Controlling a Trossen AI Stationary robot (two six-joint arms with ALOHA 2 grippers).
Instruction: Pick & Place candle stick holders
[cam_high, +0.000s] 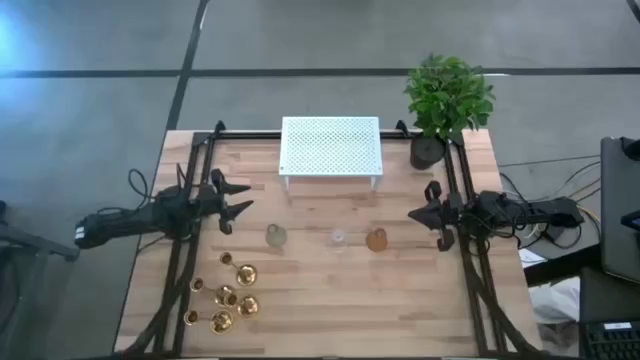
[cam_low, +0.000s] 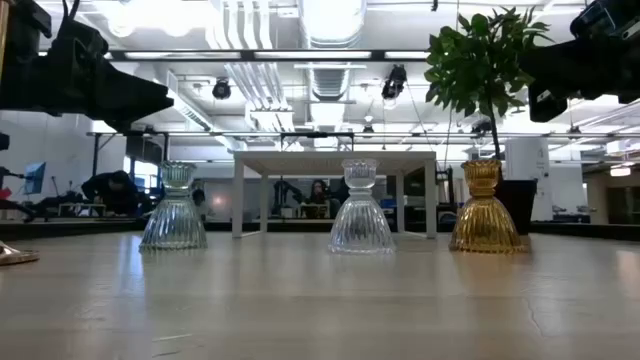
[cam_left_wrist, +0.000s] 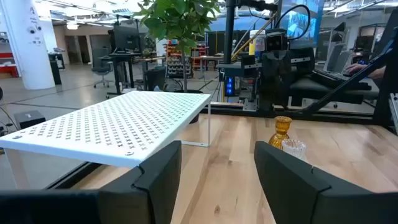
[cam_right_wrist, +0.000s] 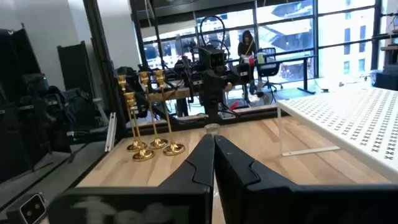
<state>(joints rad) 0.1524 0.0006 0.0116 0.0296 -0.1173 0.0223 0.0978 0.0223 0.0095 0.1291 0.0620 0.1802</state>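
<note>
Left gripper (cam_high: 237, 196) open, empty; candle stick holders (cam_high: 224, 297) untouched

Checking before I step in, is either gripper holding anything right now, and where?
Nothing is held. The left gripper is open and empty; the right gripper is shut on nothing.

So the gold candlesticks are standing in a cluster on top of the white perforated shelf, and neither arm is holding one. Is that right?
Not quite. The gold candlesticks stand in a cluster on the wooden table, near the left arm, not on the white perforated shelf, whose top is bare in the high view. The rest holds: neither arm is holding one.
</note>
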